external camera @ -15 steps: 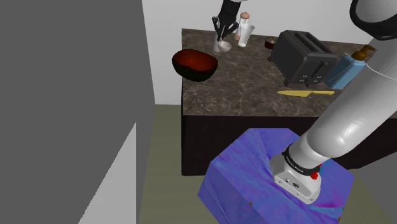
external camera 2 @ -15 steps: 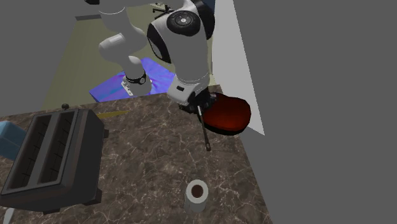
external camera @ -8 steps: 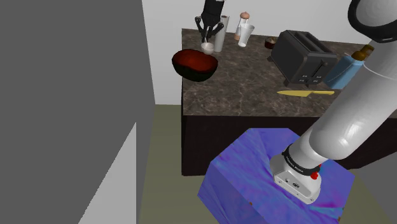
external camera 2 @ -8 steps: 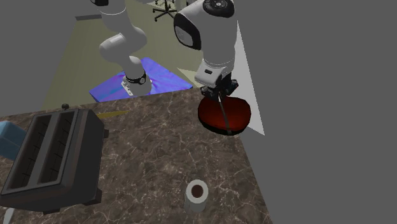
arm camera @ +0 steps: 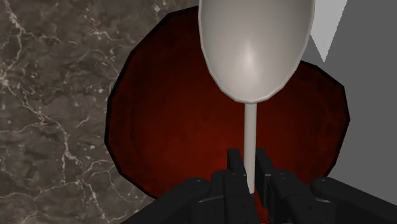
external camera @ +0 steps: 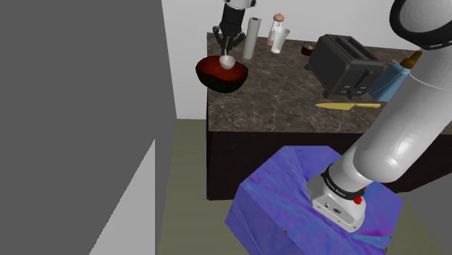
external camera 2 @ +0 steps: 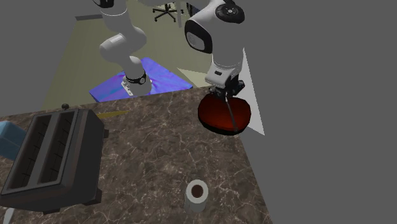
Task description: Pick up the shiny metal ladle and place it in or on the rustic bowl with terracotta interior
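The gripper (arm camera: 249, 170) is closed narrowly on the handle of the pale ladle (arm camera: 254, 48), whose cup hangs directly above the dark, red-lined bowl (arm camera: 165, 127) at the corner of the marble counter (arm camera: 51, 95). This roughly level hold centres the cup over the interior, so a release should drop it inside.

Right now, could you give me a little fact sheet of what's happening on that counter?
bowl: dark outside, reddish-brown inside, near a corner of the counter
counter surface: dark marbled stone
ladle: pale and shiny, scoop over the bowl
gripper: shut on the ladle's thin handle
ladle touching bowl: cannot tell
also on the counter: toaster, yellow knife
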### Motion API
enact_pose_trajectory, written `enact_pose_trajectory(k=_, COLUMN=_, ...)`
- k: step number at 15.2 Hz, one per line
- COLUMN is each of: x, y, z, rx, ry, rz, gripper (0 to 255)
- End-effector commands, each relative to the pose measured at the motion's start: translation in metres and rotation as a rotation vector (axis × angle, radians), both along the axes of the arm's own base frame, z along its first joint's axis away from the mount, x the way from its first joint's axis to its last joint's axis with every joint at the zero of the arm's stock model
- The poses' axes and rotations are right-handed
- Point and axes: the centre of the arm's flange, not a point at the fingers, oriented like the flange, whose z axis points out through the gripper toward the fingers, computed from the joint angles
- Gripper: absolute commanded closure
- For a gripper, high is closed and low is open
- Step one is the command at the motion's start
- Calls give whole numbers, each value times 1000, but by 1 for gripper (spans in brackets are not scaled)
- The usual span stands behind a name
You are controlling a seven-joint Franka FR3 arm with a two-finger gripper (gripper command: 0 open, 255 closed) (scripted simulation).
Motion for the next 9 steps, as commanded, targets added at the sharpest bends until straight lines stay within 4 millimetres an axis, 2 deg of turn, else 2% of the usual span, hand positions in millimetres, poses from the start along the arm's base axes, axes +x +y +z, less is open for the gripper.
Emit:
enact_pose_trajectory(k=1, x=0, y=1, z=-10, rx=0, ry=0, rz=0, gripper=255)
enact_pose_trajectory(k=9, x=0, y=1, z=-52, rx=0, ry=0, rz=0, gripper=255)
